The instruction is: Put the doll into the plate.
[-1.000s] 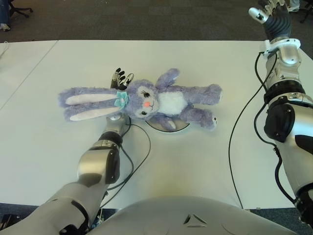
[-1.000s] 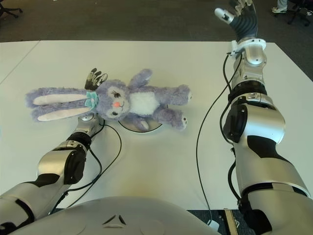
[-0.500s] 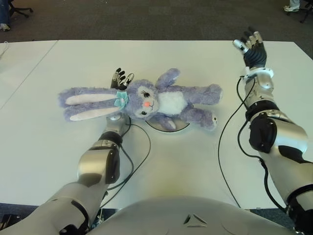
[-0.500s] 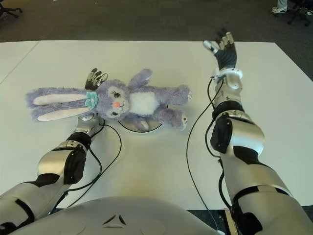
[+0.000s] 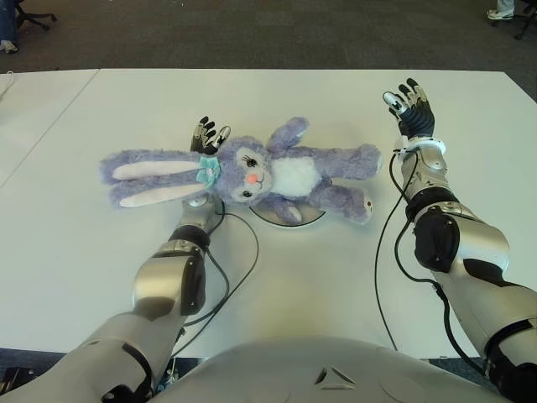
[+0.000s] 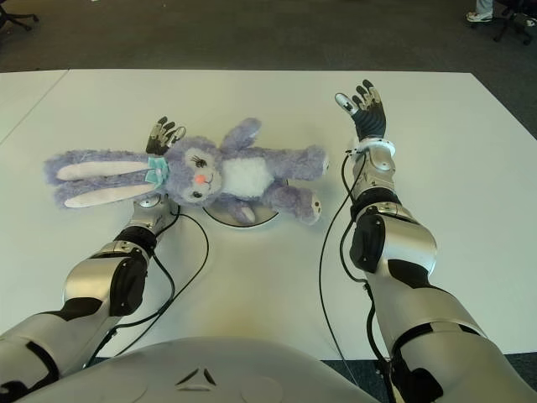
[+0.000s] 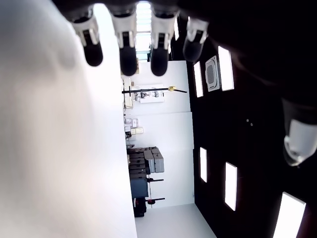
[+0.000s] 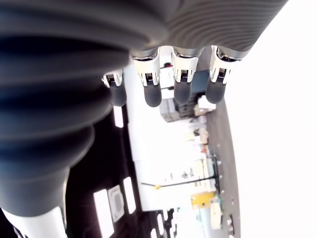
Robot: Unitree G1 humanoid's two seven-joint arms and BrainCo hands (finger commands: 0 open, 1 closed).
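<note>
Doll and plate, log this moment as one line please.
doll: lying across plate, head and ears off it | left hand: open, behind doll's head | right hand: open, right of doll, empty

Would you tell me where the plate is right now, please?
In the left eye view the plate sits near the table's middle, mostly hidden under the purple bunny doll, between the left hand and the right hand.
</note>
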